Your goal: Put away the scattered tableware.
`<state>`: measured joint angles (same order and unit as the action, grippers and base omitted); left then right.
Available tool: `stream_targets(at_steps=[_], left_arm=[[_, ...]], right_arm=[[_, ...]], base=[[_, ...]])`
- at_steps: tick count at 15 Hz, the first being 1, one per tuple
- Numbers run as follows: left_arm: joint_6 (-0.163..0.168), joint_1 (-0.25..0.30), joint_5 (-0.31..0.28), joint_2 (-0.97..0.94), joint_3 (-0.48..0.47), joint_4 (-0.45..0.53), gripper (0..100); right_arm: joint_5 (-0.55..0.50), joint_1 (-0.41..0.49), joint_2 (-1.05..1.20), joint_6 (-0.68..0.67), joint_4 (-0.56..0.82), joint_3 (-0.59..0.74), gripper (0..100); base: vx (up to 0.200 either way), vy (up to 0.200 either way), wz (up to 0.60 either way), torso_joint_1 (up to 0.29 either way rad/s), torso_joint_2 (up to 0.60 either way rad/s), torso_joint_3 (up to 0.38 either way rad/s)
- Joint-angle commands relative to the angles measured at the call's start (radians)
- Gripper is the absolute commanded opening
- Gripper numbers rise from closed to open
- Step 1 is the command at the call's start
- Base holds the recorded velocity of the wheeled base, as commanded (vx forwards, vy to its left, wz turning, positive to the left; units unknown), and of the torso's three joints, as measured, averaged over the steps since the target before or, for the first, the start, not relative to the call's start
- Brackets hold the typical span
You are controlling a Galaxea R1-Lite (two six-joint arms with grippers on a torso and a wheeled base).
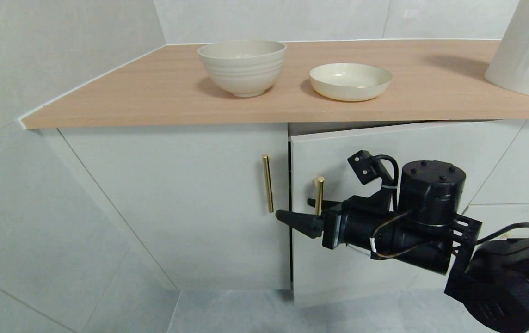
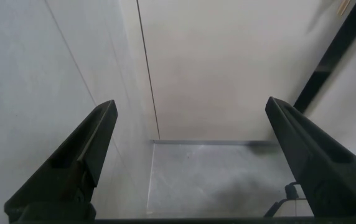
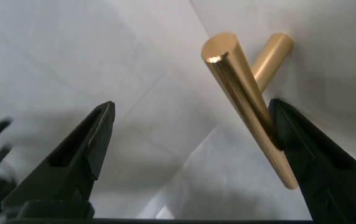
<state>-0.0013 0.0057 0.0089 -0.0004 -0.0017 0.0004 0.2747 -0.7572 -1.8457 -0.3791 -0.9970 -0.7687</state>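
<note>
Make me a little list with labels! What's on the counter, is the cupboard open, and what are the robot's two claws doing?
countertop: wooden, holds the dishes
deep bowl: upright on the countertop
shallow dish: beside the deep bowl, not touching it
white ribbed object: at the countertop's right end
left door: shut
right door: slightly ajar
right gripper: open, fingers on either side of the right door's gold handle
left gripper: open, holding nothing
put away so far: nothing, both dishes are on top
</note>
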Motion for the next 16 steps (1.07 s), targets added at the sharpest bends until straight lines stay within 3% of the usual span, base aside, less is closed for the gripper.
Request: stream_targets(at_steps=[1, 3, 6, 9, 10, 12, 14, 16], left_arm=[[0.0, 0.0, 0.0, 0.0, 0.0, 0.001, 100], [0.033, 0.0, -0.001, 0.0, 0.0, 0.001, 100], [0.004, 0.0, 0.0, 0.0, 0.0, 0.0, 100], [0.0, 0.0, 0.006, 0.0, -0.004, -0.005, 100], [-0.017, -0.003, -0.012, 0.007, -0.081, -0.007, 100], [-0.013, -0.018, -0.17, 0.126, -0.281, 0.095, 100], [-0.032, -0.018, -0.333, 0.39, -0.475, 0.139, 100], [-0.06, -0.021, -0.403, 0.614, -0.621, 0.133, 100]], right_arm=[[0.009, -0.067, 0.095, -0.001, -0.023, 0.086, 100], [0.009, -0.103, 0.128, -0.001, -0.038, 0.132, 100], [0.009, -0.103, 0.189, -0.006, -0.041, 0.216, 100], [0.009, -0.132, 0.252, -0.007, -0.041, 0.279, 100], [0.009, -0.162, 0.283, -0.004, -0.041, 0.319, 100], [0.009, -0.18, 0.319, -0.004, -0.041, 0.358, 100], [0.009, -0.194, 0.326, -0.003, -0.041, 0.378, 100], [0.009, -0.194, 0.324, -0.003, -0.041, 0.388, 100]], base=[[0.0, 0.0, 0.0, 0.0, 0.0, 0.0], [0.0, 0.0, 0.0, 0.0, 0.0, 0.0], [0.0, 0.0, 0.0, 0.0, 0.0, 0.0], [0.0, 0.0, 0.0, 0.0, 0.0, 0.0], [0.0, 0.0, 0.0, 0.0, 0.0, 0.0], [0.0, 0.0, 0.0, 0.0, 0.0, 0.0], [0.0, 0.0, 0.0, 0.0, 0.0, 0.0], [0.0, 0.0, 0.0, 0.0, 0.0, 0.0]])
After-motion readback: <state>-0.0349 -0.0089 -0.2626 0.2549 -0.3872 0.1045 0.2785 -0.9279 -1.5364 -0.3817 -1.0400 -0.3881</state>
